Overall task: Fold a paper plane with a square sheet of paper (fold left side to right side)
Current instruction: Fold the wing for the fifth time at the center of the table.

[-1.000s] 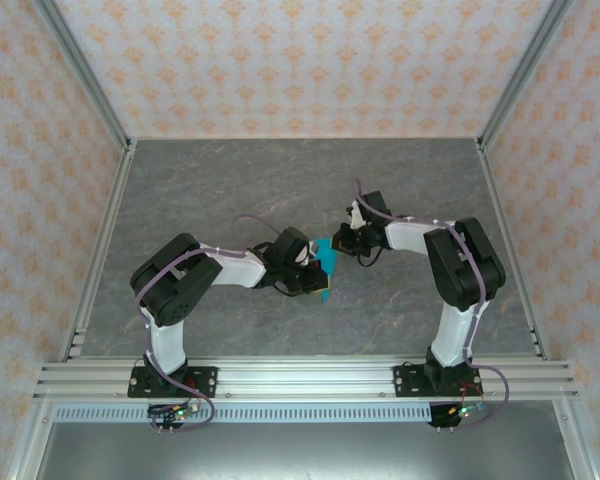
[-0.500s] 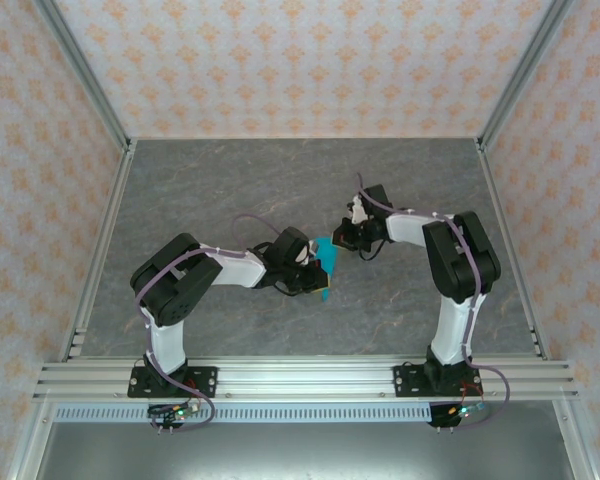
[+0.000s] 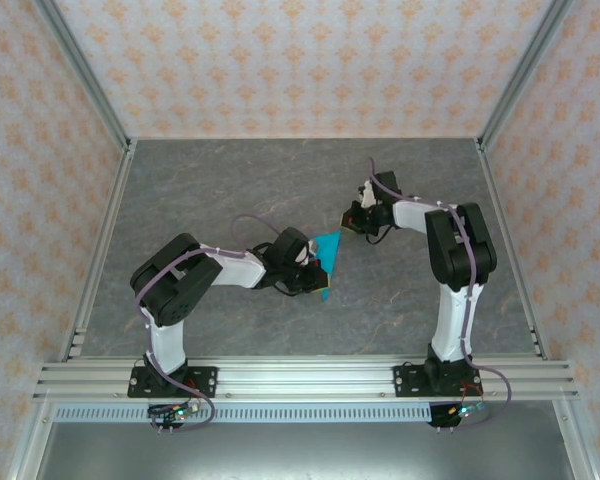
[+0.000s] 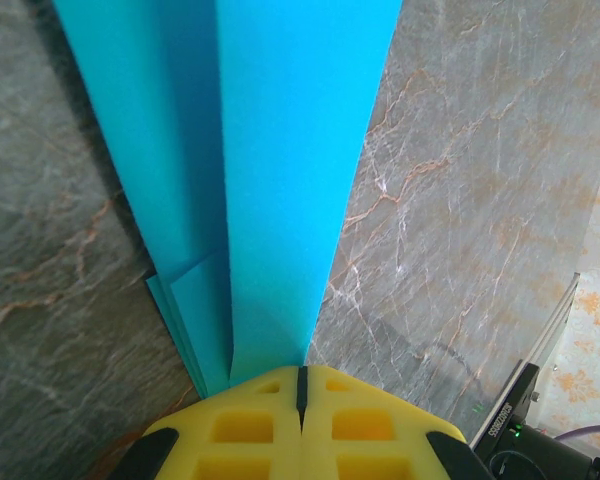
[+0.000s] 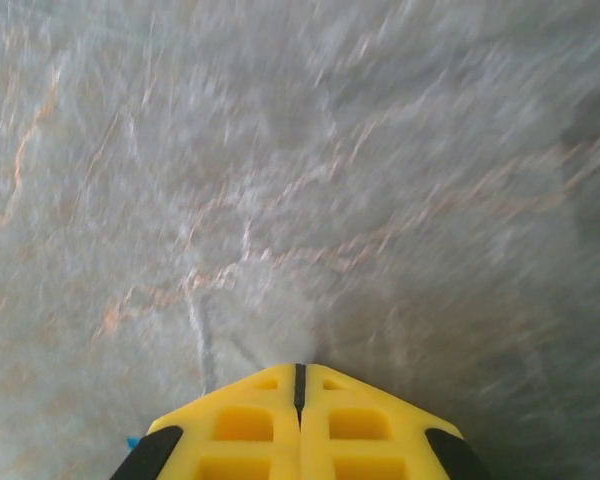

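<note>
The cyan-blue sheet of paper, folded into a narrow layered shape with a centre crease, lies between the two arms. In the left wrist view the paper runs straight out from my left gripper. Its near end disappears at the tips of the jaws, which are pressed together on it. From above, the left gripper reaches across the paper's lower part. My right gripper is shut with nothing in it, just up and right of the paper and apart from it. The right wrist view shows that gripper over blurred table, with a sliver of paper at lower left.
The grey marbled table is bounded by aluminium rails at the near edge and patterned walls on the other sides. The right arm's base post stands at the lower right.
My right gripper has drawn back from the paper, up and to the right. The paper's upper flap now shows wider. The left gripper has stayed put.
</note>
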